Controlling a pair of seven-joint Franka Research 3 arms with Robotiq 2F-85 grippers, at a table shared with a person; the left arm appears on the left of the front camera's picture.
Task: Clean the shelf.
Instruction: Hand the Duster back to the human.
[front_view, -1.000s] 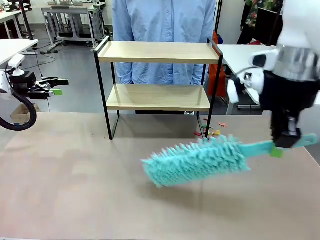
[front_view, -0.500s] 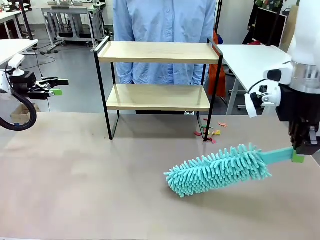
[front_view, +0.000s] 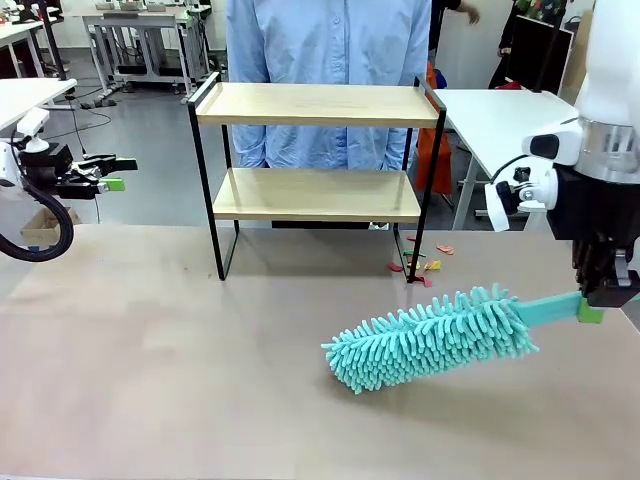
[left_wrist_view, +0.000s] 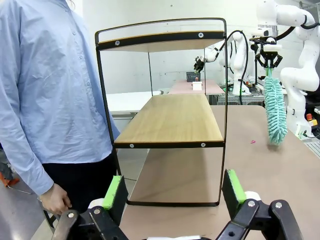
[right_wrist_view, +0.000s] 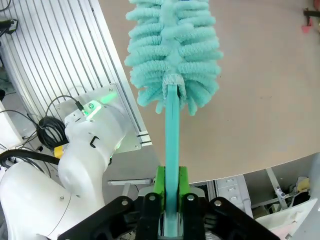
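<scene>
Risk sits mostly in the long reach of the duster (front_view: 430, 337): the right gripper (front_view: 598, 300) pinches only the far end of its thin teal handle, pads pressed together on it, so the fluffy head hangs out well to the side, low over the surface (front_view: 150, 380), and I judge it could twist or slip in that narrow hold if the head drags against something. The shelf (front_view: 316, 150) stands at the far edge of the surface, just in front of the person (front_view: 328, 40), well apart from the duster head; its frame is thin and its legs slim, so a hard sideways sweep across either board could push it along or tip it toward the person. A swing toward the lower board could also catch a black upright instead of the wood. Small red and yellow scraps (front_view: 420, 266) lie beside the shelf's right foot and could be scattered rather than gathered. The left gripper (front_view: 105, 173) hangs off to the side with its green pads spread wide and nothing between them. Count: 1 shelf with 2 boards, 1 duster, 2 grippers, 1 person, a few scraps too small to number.
</scene>
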